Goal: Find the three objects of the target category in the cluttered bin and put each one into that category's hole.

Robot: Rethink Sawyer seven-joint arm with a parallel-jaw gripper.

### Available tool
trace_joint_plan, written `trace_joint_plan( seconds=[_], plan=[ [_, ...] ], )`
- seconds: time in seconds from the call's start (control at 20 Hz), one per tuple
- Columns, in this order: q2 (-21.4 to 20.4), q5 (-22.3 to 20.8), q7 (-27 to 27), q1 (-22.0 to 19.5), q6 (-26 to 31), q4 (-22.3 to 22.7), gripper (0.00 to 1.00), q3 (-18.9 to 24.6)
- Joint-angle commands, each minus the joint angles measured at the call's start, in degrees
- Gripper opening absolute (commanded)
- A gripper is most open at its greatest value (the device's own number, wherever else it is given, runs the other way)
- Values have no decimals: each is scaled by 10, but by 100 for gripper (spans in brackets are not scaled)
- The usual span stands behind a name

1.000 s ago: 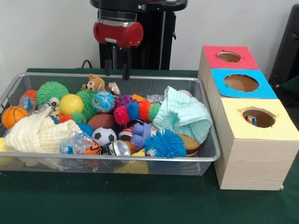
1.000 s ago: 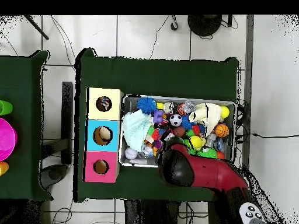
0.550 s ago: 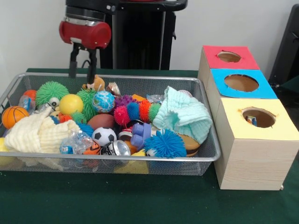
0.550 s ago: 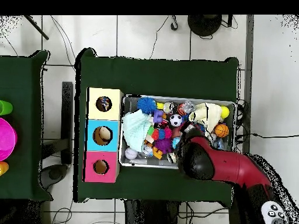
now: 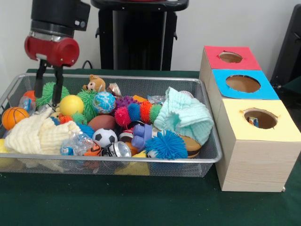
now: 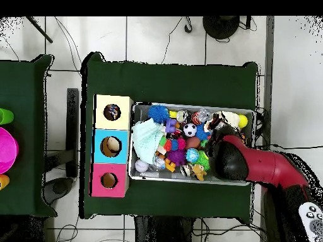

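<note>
Hovering over the wire bin (image 5: 207, 157), gripper (image 5: 47, 100) open, empty, above cream cloth, beside yellow ball (image 5: 71, 105)

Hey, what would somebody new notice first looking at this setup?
Probably the wire bin heaped with bright toys, such as a blue spiky ball at its front and a mint cloth beside it. Then the red gripper, open, hanging over the bin's other end, and the row of boxes with red, blue and yellow tops.
</note>
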Motion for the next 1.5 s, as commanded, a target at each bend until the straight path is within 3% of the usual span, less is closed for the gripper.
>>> trace_joint_plan(
  seconds=[0.05,0.8,1.1,1.5],
  plan=[
    [99,-67,-142,-24,59,-96,100,87],
    [138,-130,-128,-59,52,-81,100,102],
    [141,-146,-56,-41,10,-47,100,51],
    [153,-160,-28,-41,-15,-21,100,31]
  ],
)
